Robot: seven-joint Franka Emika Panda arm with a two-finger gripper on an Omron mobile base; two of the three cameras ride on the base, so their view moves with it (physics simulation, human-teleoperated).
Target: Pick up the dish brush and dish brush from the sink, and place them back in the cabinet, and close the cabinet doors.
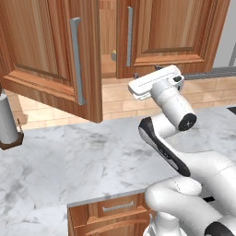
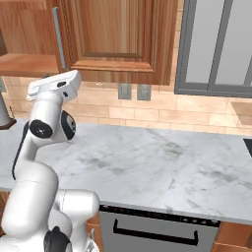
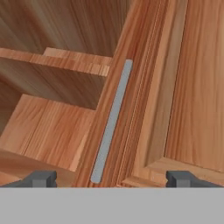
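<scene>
My gripper [image 3: 112, 178] is wide and holds nothing. The right cabinet door [image 3: 183, 96] is just ahead, shut, its handle [image 3: 111, 122] standing upright between my fingertips. I back away from it next

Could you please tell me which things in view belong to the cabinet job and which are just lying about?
Belongs to the job:
- cabinet, interior open
- left cabinet door, swung open
- right cabinet door, shut, with bar handle
- hand, open, empty, facing that handle

Just lying about:
- grey cylinder on wooden stand
- wall outlets
- window
- lower drawer
</scene>
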